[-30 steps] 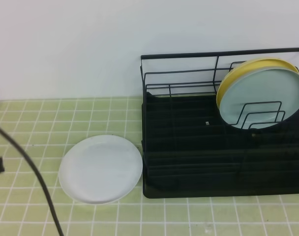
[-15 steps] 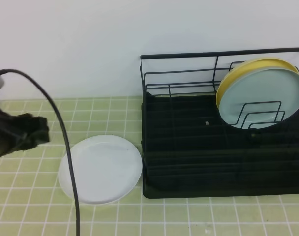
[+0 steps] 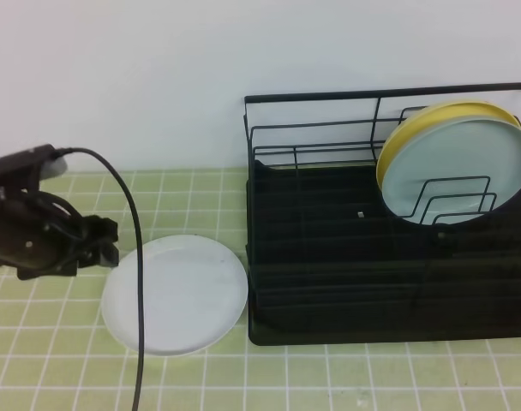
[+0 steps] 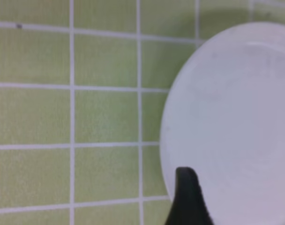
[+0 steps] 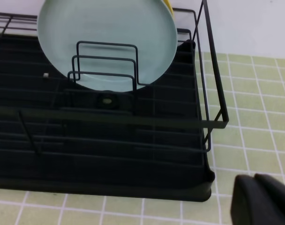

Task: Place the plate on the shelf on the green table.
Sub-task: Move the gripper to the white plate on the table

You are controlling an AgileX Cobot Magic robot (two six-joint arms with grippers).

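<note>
Left end effector low, level at plate left rim, fingers apart; right end effector closed

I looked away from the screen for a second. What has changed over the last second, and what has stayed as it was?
The left arm has come in from the left edge toward the glossy white round plate, and its tool now hovers at the plate's left rim, gripping nothing. The plate lies where it was on the green tiled table. The black wire dish rack with its yellow plate and pale blue-green plate is unchanged.
</note>
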